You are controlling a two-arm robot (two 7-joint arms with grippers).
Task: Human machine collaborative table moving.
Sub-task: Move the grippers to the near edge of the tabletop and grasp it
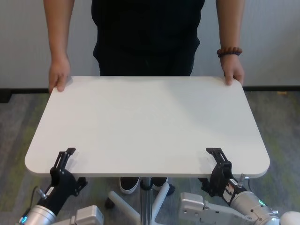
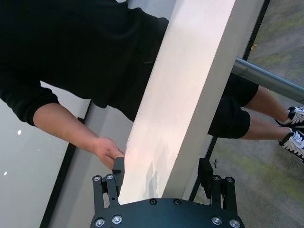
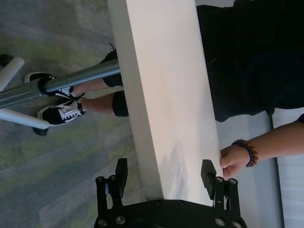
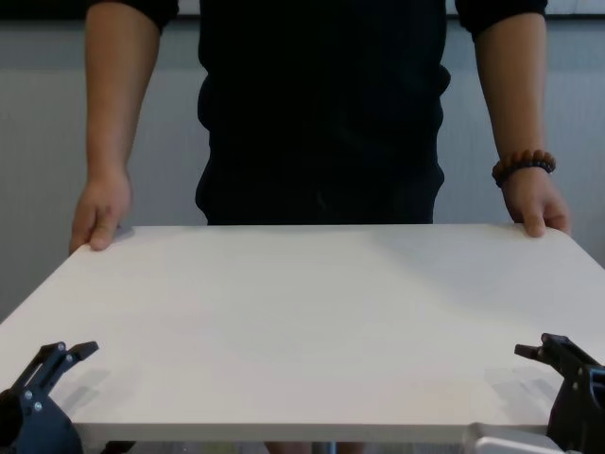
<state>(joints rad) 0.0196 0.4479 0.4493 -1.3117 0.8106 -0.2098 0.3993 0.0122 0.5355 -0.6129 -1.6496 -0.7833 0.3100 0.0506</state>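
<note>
Head view: left gripper (image 1: pixel 63 161), right gripper (image 1: pixel 219 161) straddle table (image 1: pixel 147 124) edge.

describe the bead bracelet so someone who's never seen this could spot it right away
Start at the large white table and look to its far edge, where the person in black grips both far corners. The bracelet circles the wrist above the hand on the robot's right side. Its brown beads set it apart: the other wrist is bare.

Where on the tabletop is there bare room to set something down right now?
The whole middle of the large white matte rectangular tabletop is bare. Only the corners are taken: the person's hands on the far ones, the left black claw gripper and right black claw gripper straddling the near edge.
</note>
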